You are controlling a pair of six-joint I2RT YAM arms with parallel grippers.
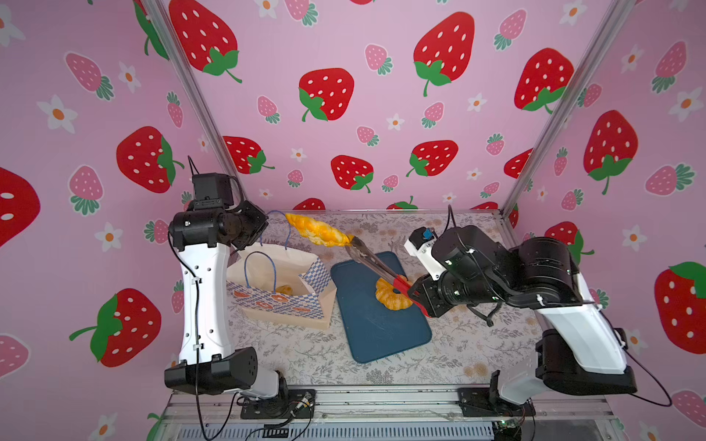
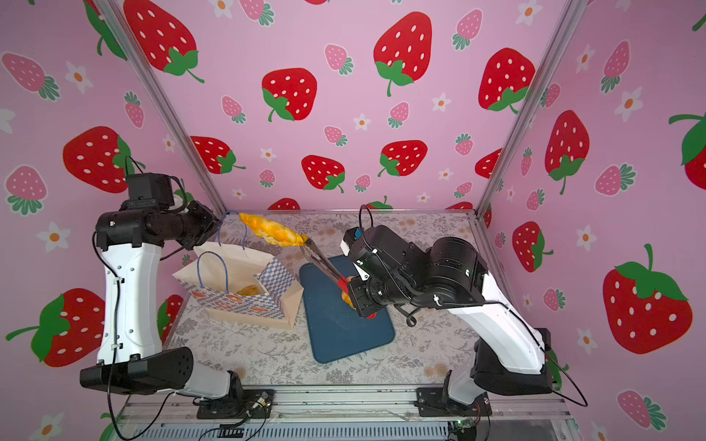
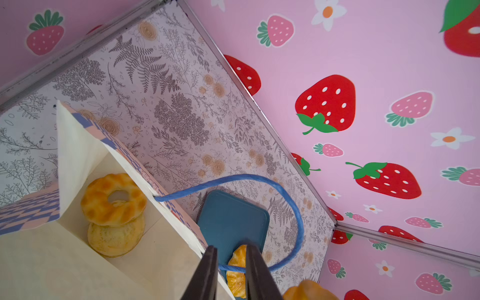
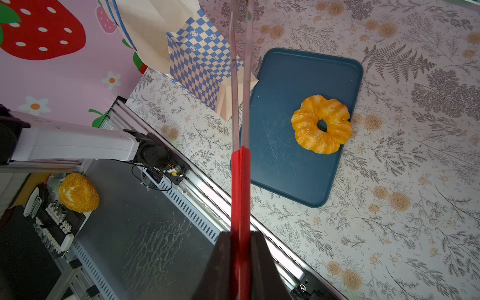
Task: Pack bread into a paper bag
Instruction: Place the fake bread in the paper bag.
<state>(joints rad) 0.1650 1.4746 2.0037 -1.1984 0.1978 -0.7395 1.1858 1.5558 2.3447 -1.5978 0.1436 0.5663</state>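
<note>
Croissant (image 1: 317,230) is up in the air right now, pinched by one end in the tips of the tongs (image 1: 372,261), hanging high near the far edge of the paper bag (image 1: 279,301) and, by my read, not quite over the open mouth yet. The right gripper (image 4: 240,235) is clamped hard on the tongs' red handles, which makes sense: squeeze the handles and the tips bite the pastry. The left gripper (image 3: 231,248) is up at the back rim of the bag with its fingers a little apart, and the blue cord handle (image 3: 259,179) runs across the gap. It looks more hooked than pinched, but honestly I can't tell for sure. My guess is it's there to pull that side up and back so the mouth gapes wide and the bag doesn't flop onto the table (image 1: 305,359). Inside, in the left wrist view, a twisted ring (image 3: 113,200) sits on top of a round bun (image 3: 115,240), so I'd call it two in and one on its way. The other ring (image 4: 322,124) lies flat on the dark blue tray (image 4: 285,181), right beside the bag, waiting its turn. The next bit needs the tongs to swing over the opening without clipping the rim.
</note>
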